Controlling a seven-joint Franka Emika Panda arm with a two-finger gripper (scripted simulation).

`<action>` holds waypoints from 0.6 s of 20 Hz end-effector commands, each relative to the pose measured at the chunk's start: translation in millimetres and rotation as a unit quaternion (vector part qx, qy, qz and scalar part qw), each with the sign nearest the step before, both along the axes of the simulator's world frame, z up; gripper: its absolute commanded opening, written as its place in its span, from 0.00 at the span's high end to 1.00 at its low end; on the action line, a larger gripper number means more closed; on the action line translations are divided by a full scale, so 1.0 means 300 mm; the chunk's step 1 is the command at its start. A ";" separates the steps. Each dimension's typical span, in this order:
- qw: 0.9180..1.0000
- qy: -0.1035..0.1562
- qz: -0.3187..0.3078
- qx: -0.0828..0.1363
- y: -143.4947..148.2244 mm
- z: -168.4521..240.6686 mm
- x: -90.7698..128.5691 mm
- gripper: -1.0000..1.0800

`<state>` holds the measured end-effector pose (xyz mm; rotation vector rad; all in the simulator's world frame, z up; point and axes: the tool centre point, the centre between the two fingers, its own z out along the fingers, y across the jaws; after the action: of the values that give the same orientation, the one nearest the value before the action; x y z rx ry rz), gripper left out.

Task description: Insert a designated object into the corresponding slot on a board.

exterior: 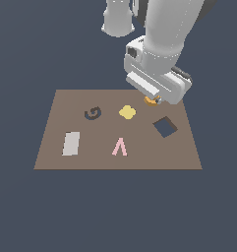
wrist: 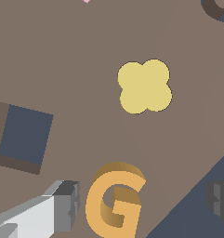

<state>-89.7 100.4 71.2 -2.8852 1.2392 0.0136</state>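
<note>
Gripper (exterior: 153, 100) low over the board's (exterior: 61, 106) far edge, at the orange piece (wrist: 114, 200).

Fingers (wrist: 67, 204) stand apart on both sides of the orange piece; contact I cannot tell. The spiral slot (exterior: 93, 113) lies toward 9 o'clock, past the yellow blob (exterior: 127, 112).

Distractors around my yellow four-lobed blob (exterior: 127, 112): dark blue square recess (exterior: 164, 127) toward the exterior view's right, pink "A" shape (exterior: 119, 147) nearer the camera, grey rectangle (exterior: 71, 143) far left.
</note>
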 end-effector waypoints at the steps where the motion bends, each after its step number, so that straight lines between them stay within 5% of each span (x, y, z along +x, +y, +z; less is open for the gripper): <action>1: 1.000 -0.001 -0.026 -0.001 0.024 -0.017 -0.007 0.04; 12: 0.996 -0.003 -0.093 -0.003 0.092 -0.064 -0.015 0.04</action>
<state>-94.3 126.1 53.3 -2.7692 1.4835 0.0019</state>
